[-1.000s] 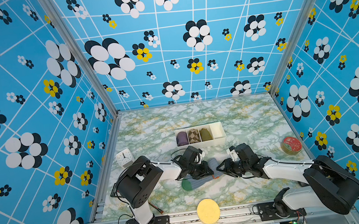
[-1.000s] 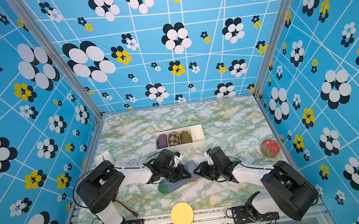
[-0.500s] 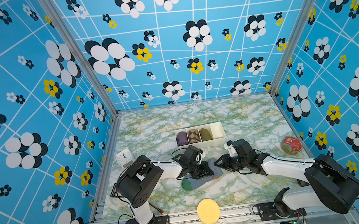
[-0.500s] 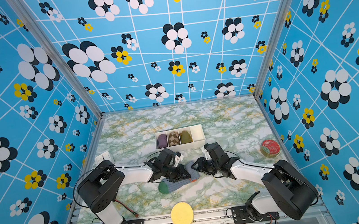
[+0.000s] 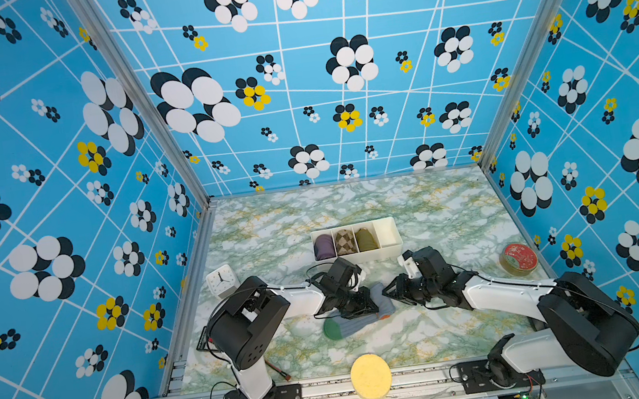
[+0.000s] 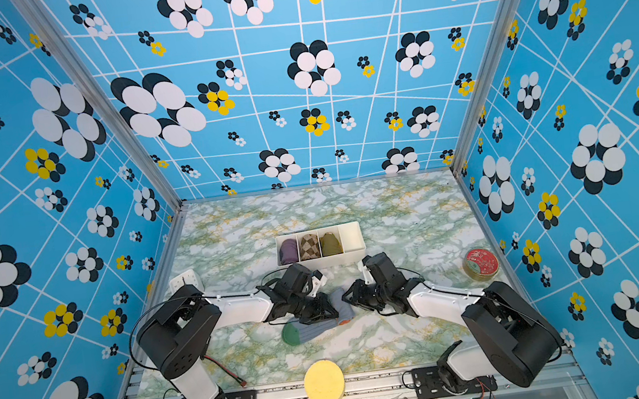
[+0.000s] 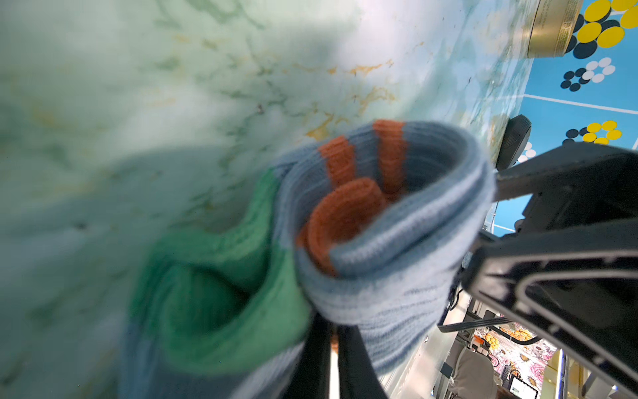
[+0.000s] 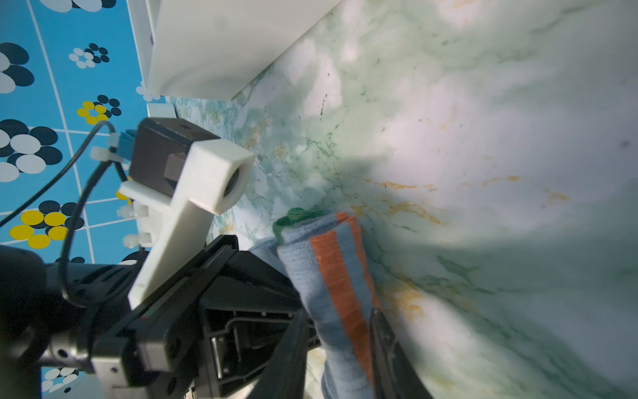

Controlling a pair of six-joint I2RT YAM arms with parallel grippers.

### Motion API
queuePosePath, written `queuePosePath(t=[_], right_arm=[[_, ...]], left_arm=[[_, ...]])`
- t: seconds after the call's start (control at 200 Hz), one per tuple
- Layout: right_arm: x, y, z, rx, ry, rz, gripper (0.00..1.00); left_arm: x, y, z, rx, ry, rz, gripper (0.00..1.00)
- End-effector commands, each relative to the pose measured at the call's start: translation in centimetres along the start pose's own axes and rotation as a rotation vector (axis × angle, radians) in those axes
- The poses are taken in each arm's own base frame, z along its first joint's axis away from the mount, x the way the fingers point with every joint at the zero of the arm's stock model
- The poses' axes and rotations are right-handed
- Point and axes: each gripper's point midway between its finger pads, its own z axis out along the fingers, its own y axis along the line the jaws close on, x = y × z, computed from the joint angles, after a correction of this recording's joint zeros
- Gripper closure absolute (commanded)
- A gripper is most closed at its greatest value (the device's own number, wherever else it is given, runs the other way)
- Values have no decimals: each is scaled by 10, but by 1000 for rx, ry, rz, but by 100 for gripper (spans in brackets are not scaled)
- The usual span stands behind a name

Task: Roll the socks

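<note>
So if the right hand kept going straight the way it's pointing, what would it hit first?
The socks, which sit right between its fingers; the left hand seems to be just behind them.

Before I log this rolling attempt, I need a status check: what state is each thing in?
socks: cuff end bunched up, green toe lying flat.
left gripper: shut on the socks.
right gripper: jaws either side of the striped cuff, grip unclear.
tray: three compartments hold rolled socks, right end one empty.
tin: lid on.
</note>
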Motion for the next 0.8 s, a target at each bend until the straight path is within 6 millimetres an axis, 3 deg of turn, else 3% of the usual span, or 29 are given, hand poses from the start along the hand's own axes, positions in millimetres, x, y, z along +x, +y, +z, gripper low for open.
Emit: queuePosePath(t=[0.0,0.1,0.3,0.795], right_arm=[[4,-4,-5,19,11,-15,68],[5,-4,-5,18,19,-17,69],[5,1,-3,1,29,-24,82],[7,20,6,-74,79,-50,89]], left_arm=[[5,28,1,-106,20,-50,90],[4,28,2,-104,22,-50,90],[3,27,3,-106,25,-47,91],[1,27,2,-118,23,-42,87]])
